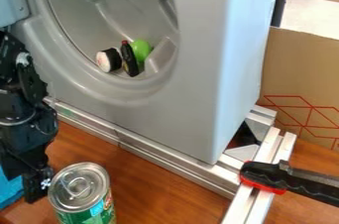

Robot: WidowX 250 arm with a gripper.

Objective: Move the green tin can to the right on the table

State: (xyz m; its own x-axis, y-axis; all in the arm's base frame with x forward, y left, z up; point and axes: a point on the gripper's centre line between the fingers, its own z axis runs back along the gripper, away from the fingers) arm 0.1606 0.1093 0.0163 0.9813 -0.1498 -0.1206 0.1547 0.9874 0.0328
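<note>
Nearest the camera, the upright pull-tab food can (79,187) stands on the wooden tabletop (155,188), just beside the black gripper (36,184); whether that is spread or closed, I cannot tell. Lining up a grasp seems the step in hand. Gripping calls for straddling the can squarely, clear of the metal rail (155,154).

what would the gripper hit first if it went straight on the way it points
Most likely the brown tabletop, as the gripper points down beside the can; depth is unclear, so it might brush the can first.
</note>
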